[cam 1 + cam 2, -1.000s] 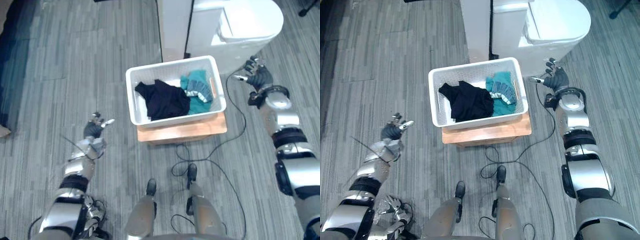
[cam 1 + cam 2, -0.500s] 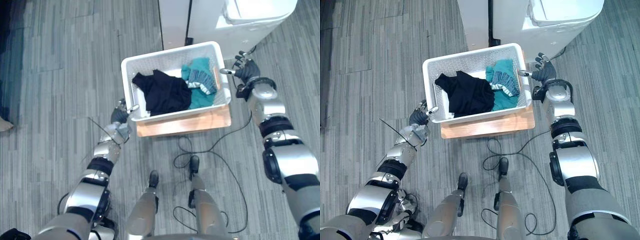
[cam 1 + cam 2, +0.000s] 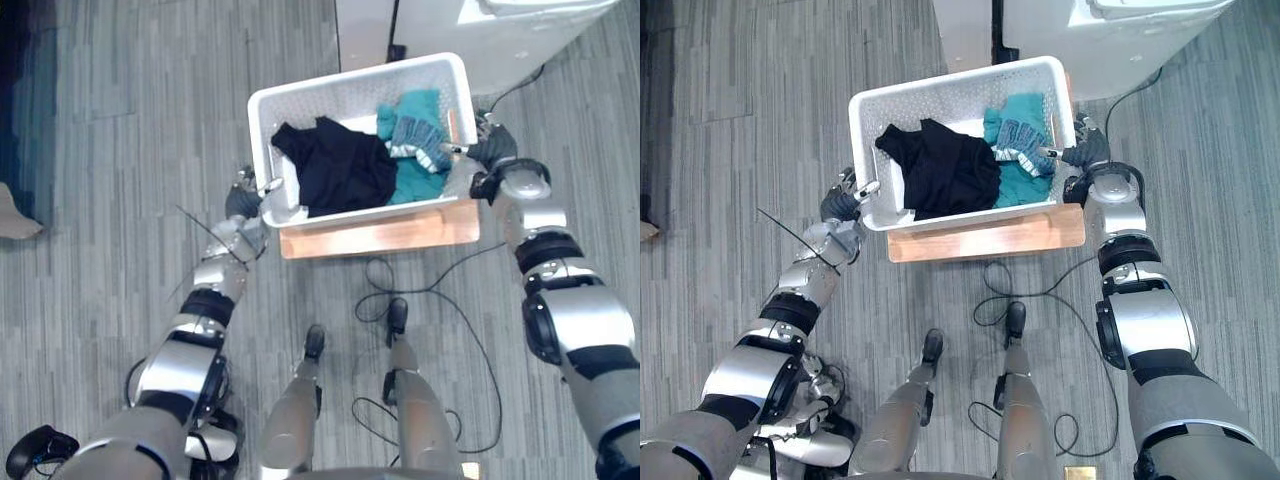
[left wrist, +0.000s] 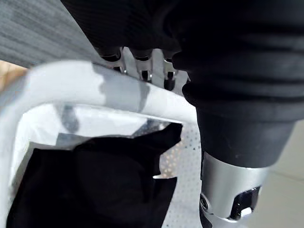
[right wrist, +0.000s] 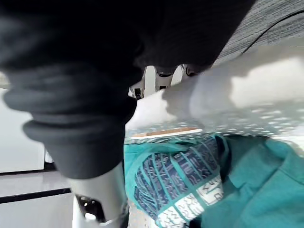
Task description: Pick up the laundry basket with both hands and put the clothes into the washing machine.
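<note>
Nearest, on the grey plank floor (image 3: pixel 120 130), a low rectangular wooden stand (image 3: pixel 380 232) carried the white perforated plastic laundry basket (image 3: pixel 350 86). The left hand (image 3: pixel 243 203) was pressed to the basket's left rim and the right hand (image 3: pixel 492 152) to its right rim; the rim hid how either hand closed, so a grip could not be told. Inside lay a crumpled black garment (image 3: pixel 340 172), beside it a teal garment (image 3: pixel 408 186) with a patterned blue-and-white cloth (image 3: pixel 420 140) on top. Just beyond the basket stood the white washing machine (image 3: pixel 520 45).
</note>
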